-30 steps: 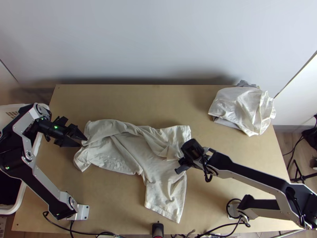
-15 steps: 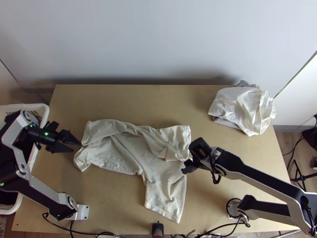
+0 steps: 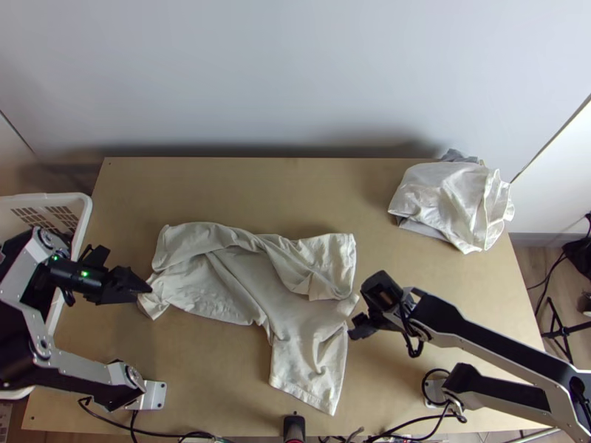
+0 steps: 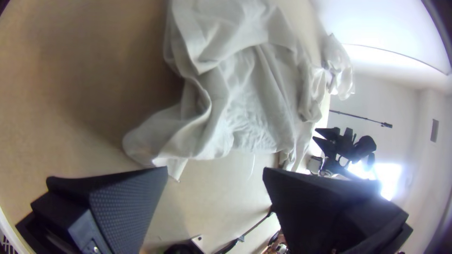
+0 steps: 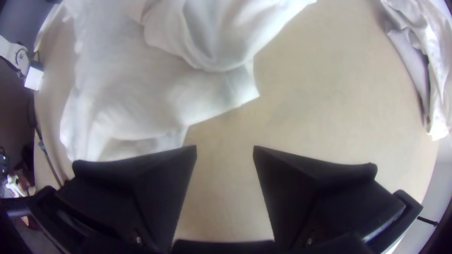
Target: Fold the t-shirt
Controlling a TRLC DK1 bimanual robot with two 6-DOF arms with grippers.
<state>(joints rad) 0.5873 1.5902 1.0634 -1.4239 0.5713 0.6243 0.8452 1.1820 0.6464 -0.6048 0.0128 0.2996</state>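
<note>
T-shirt [image 3: 244, 284], rumpled on surface [image 3: 221, 369]; long axis left to right. My left jaws, spread, just beside left end; cloth lies rightward. My right jaws, also spread, near opposite edge; next grasps probably inward.

The t-shirt [image 3: 295, 343] is plain off-white, the table [image 3: 295, 192] light tan, the basket [image 3: 83, 214] white.

T-shirt [image 3: 244, 288]: plain off-white, rumpled, not neatly folded
Spot: sprawled across the middle of the wooden table [image 3: 214, 376]
Far side: bunched over itself in a thick, loose fold
Left end: creased and crumpled
Near flap [image 3: 306, 369]: fairly flat, pointing toward the table's near edge
</note>
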